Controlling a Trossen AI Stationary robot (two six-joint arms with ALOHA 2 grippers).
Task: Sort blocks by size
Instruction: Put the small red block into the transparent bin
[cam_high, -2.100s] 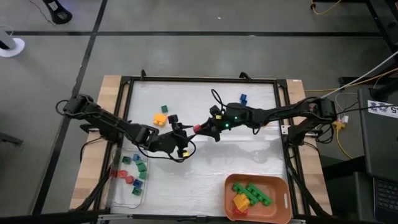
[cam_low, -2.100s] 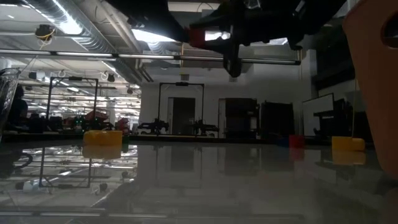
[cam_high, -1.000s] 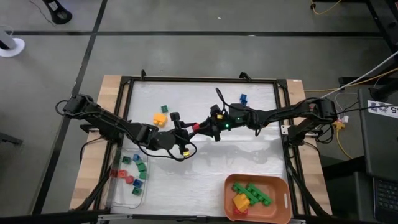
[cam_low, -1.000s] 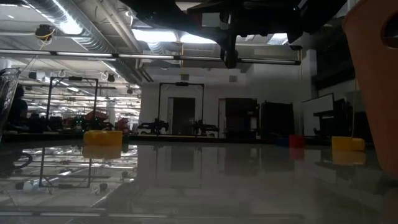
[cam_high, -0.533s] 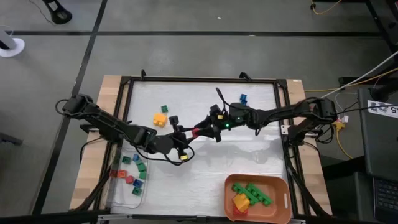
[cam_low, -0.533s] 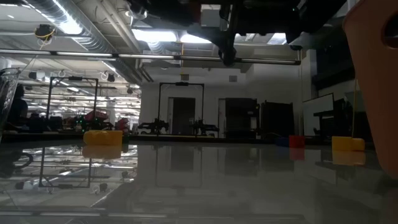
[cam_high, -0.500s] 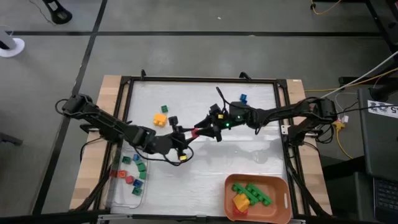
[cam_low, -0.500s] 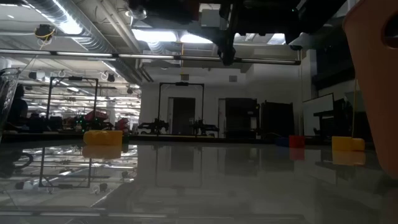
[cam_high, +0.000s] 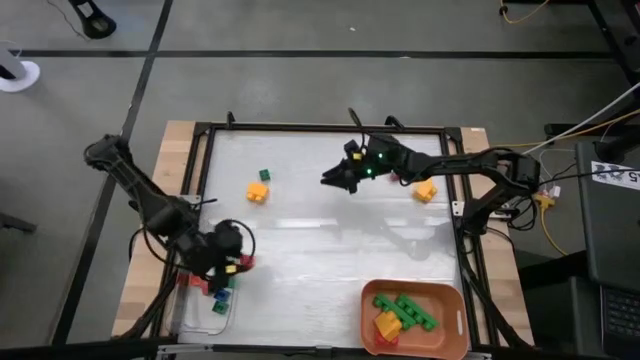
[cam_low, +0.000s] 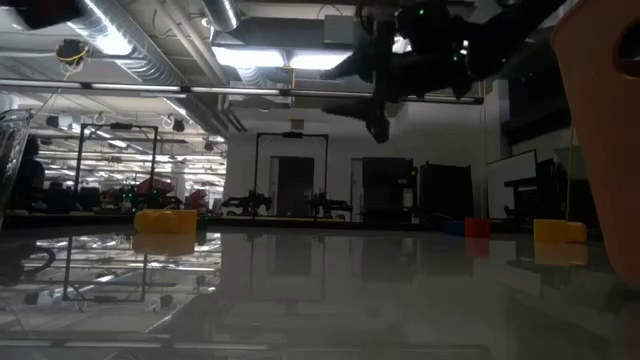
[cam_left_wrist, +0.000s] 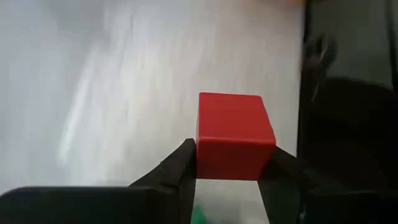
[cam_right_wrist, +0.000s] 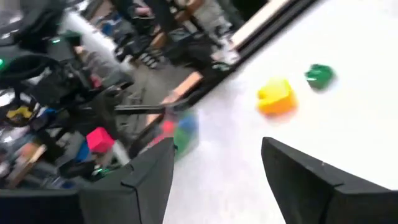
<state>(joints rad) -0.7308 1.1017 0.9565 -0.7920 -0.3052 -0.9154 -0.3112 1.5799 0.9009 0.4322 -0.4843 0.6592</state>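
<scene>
The left hand (cam_high: 238, 262) sits above the clear tray (cam_high: 190, 312) at the surface's (cam_high: 330, 260) front left corner, a small cube (cam_left_wrist: 235, 135) between its fingers. The right hand (cam_high: 330, 180) hangs over the rear middle. Two blocks (cam_high: 260, 186) lie rear left, three more (cam_high: 425, 190) rear right. The bowl (cam_high: 455, 325) holding long bricks (cam_high: 405, 310) occupies the front right corner.

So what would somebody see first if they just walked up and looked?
Probably the red block pinched between the left gripper's fingers, over the clear tray of small blocks at the table's front-left corner. Next, the orange tray at the front right, holding long green bricks. The right gripper hangs open over the table's far middle.
</scene>
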